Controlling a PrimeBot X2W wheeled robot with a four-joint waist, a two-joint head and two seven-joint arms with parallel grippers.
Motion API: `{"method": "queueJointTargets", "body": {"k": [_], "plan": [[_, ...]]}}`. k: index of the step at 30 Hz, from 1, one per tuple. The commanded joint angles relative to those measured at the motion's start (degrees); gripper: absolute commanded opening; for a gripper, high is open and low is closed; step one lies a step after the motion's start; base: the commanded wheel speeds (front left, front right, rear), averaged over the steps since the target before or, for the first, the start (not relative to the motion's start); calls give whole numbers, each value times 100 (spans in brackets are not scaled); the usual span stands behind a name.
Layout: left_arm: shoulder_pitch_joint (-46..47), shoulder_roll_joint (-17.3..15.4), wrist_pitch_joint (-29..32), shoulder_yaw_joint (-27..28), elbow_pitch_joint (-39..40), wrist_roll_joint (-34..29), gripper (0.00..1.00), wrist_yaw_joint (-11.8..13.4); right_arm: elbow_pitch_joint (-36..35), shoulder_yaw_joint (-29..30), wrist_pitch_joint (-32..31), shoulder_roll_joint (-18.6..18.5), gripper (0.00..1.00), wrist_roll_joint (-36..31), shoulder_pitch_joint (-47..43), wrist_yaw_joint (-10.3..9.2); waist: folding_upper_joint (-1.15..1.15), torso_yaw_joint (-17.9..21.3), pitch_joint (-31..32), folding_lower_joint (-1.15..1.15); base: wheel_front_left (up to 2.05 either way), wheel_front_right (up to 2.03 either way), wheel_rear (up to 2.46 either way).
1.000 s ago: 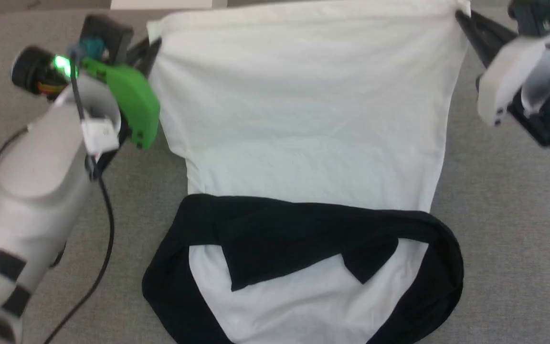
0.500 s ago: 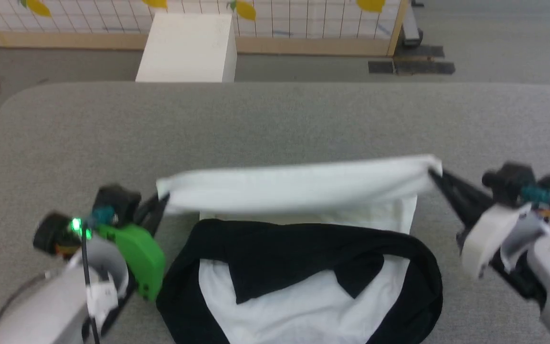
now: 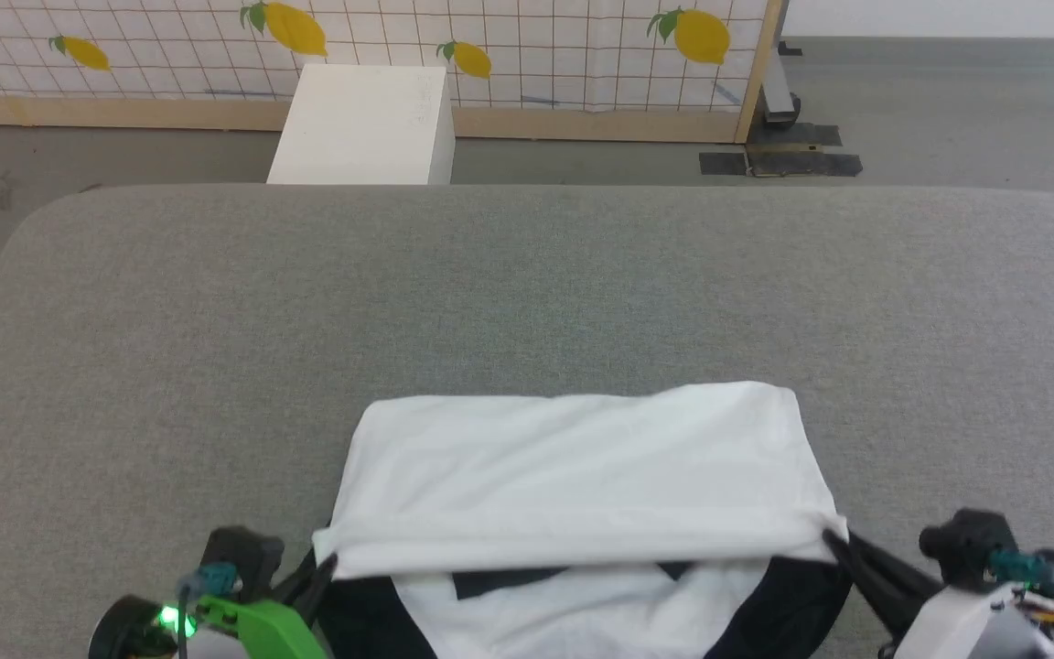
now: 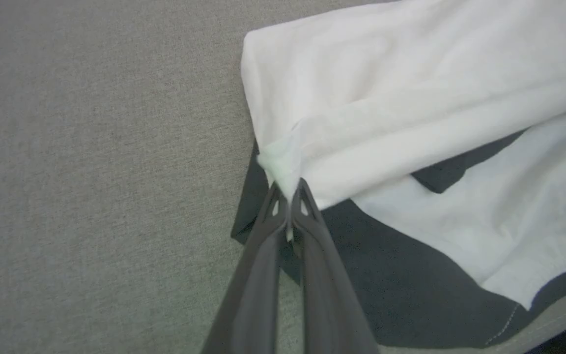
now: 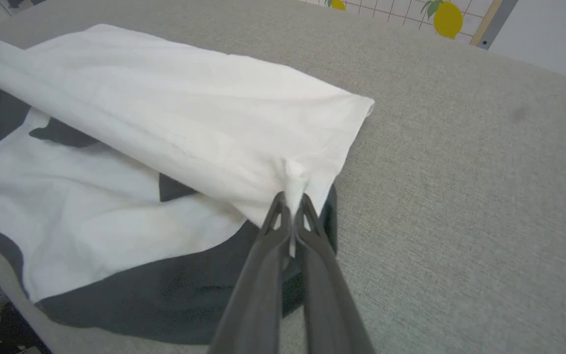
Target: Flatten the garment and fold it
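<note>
The garment (image 3: 573, 476) lies near the front edge of the grey table, its white body doubled back toward me over the black sleeves. My left gripper (image 3: 321, 560) is shut on the white hem's left corner (image 4: 283, 169). At the other end my right gripper (image 3: 833, 540) is shut on the right corner (image 5: 294, 182). Between the two grippers the hem edge hangs stretched, a little above the black shoulders (image 4: 401, 295). White chest fabric (image 5: 91, 211) and a black sleeve tip show under the lifted fold.
The grey padded table (image 3: 527, 293) runs wide behind and beside the garment. Beyond its far edge stand a white box (image 3: 362, 124) on the floor and a lemon-print grid panel (image 3: 490, 46).
Both grippers have carried the white hem toward me, from raised high to low over the black sleeves, folding the body back. The head camera has tilted up, showing the table's far edge and the wall.
</note>
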State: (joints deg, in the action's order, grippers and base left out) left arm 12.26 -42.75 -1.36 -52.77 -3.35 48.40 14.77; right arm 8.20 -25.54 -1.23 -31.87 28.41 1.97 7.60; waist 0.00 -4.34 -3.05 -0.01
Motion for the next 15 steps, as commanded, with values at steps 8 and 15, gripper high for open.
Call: {"method": "queueJointTargets", "body": {"k": [8, 15], "plan": [[-511, 173, -208, -106, -347, 195, 0, -6, -211, 229, -151, 279, 0, -146, -1033, -11, 0, -43, 42, 1, 0, 0, 0], [-550, 440, -371, -190, -807, 220, 10, -142, 11, 125, -313, 474, 84, -180, -1224, -11, 0, -47, 55, 1, 0, 0, 0]]}}
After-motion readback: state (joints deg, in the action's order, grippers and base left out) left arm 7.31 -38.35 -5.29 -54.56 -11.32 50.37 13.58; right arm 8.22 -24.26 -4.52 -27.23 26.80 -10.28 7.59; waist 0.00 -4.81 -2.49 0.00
